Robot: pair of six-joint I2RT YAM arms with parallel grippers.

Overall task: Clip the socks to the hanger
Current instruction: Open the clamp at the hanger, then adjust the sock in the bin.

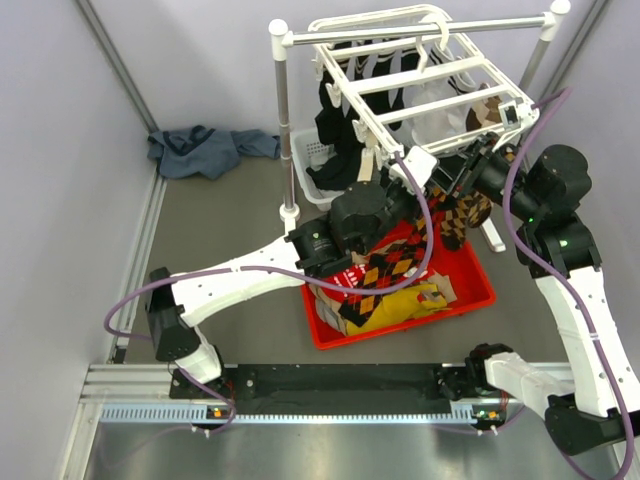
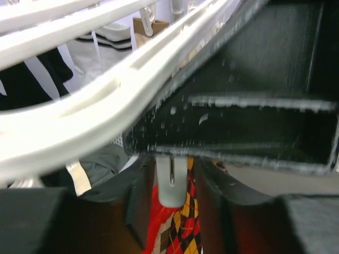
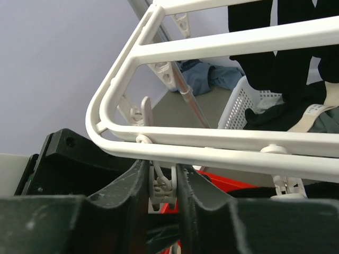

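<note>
Grey desk (image 1: 230, 220), lilac walls. Hanger (image 3: 222, 138) overhead; argyle sock (image 2: 183, 233) hangs below its rail, betw. L fingers (image 2: 233, 211), grip unclear. R fingers (image 3: 122, 206) nearly closed, pinching a clip (image 3: 159, 182) under that rail. Risk: pinch slips, clip snaps shut empty, sock drops.

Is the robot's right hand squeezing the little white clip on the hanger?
Touching. The right wrist view shows the clip wedged between the two fingers of the right gripper, with no gap on either side.
</note>
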